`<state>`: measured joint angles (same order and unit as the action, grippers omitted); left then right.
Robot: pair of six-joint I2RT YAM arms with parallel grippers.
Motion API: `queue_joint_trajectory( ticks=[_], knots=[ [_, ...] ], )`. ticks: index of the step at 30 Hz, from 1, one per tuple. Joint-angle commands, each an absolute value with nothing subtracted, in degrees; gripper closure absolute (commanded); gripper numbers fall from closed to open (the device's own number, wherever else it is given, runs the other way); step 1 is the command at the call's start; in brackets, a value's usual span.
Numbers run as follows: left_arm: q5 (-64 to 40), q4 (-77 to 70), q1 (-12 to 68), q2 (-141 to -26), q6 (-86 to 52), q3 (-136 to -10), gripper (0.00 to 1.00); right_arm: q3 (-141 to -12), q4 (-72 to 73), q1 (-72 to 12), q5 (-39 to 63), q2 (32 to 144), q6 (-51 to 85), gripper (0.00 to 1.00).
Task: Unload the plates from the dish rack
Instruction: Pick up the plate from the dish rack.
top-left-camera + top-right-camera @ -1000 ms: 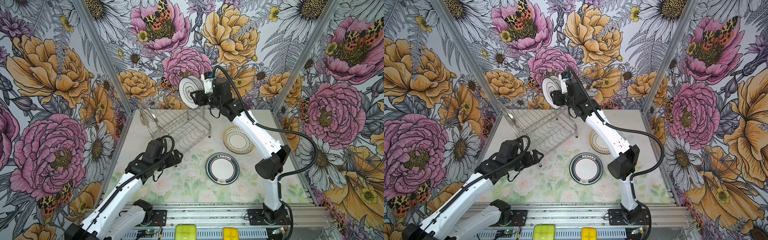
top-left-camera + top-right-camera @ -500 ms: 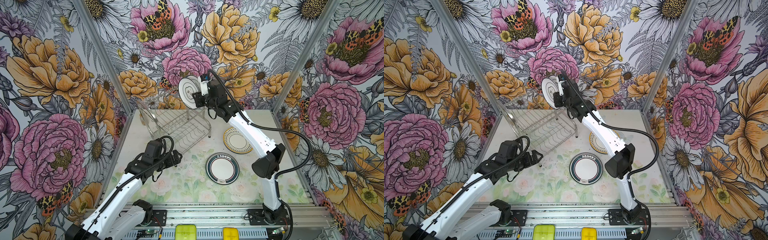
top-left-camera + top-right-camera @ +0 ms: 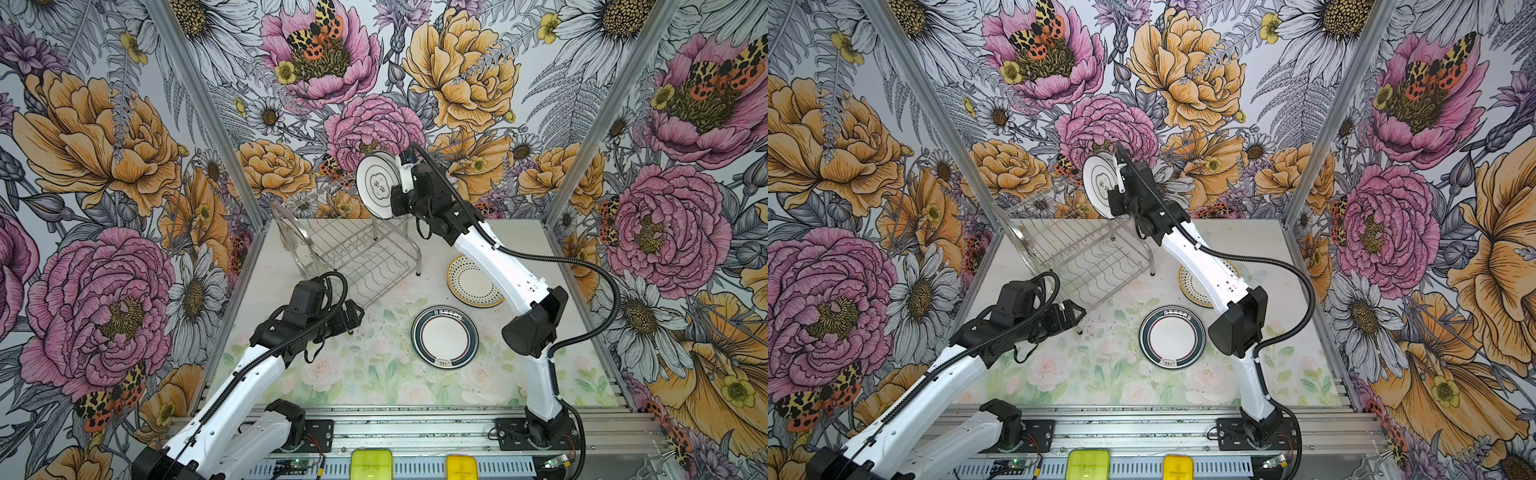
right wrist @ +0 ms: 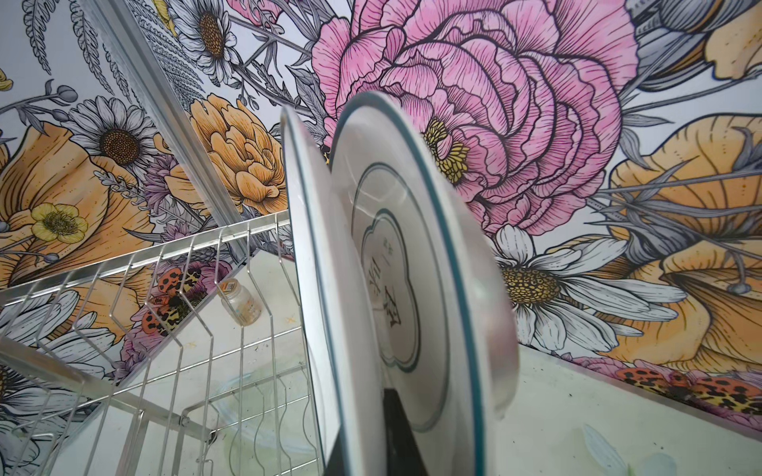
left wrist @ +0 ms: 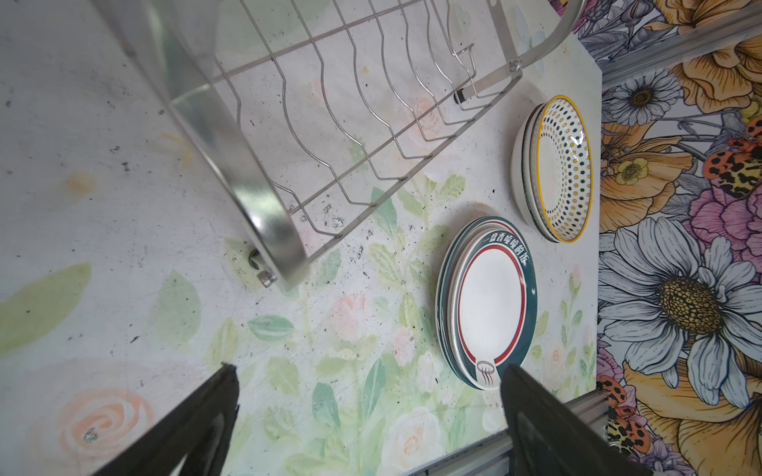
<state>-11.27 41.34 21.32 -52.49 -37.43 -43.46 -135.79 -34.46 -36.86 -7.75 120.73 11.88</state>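
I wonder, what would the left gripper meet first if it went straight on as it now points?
Probably the teal-and-red banded plate stack, ahead of the left gripper across bare table; depth is unclear, so it might touch the table first.

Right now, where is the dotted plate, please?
In both top views the dotted plate lies on the table, right of the dish rack, beyond the teal-banded plate.
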Motion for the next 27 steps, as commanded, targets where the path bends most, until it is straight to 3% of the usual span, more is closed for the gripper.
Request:
queue_joint_trajectory(
  ticks=[1, 14, 27],
  knots=[
    [-12.1, 41.3, 20.7, -52.7, -36.3, -43.1, 0.01, -138.1, -33.4, -38.8, -7.1, 121.4, 10.2, 0.96],
    [-12.2, 41.3, 20.6, -52.7, -36.2, -42.5, 0.01, -144.7, -32.5, -42.6, -16.5, 123.6, 1.9, 1.0],
    [-12.6, 41.3, 20.8, -52.0, -36.8, -41.9, 0.01, -153.4, -29.5, -44.9, -17.4, 121.5, -2.5, 1.0]
  ],
)
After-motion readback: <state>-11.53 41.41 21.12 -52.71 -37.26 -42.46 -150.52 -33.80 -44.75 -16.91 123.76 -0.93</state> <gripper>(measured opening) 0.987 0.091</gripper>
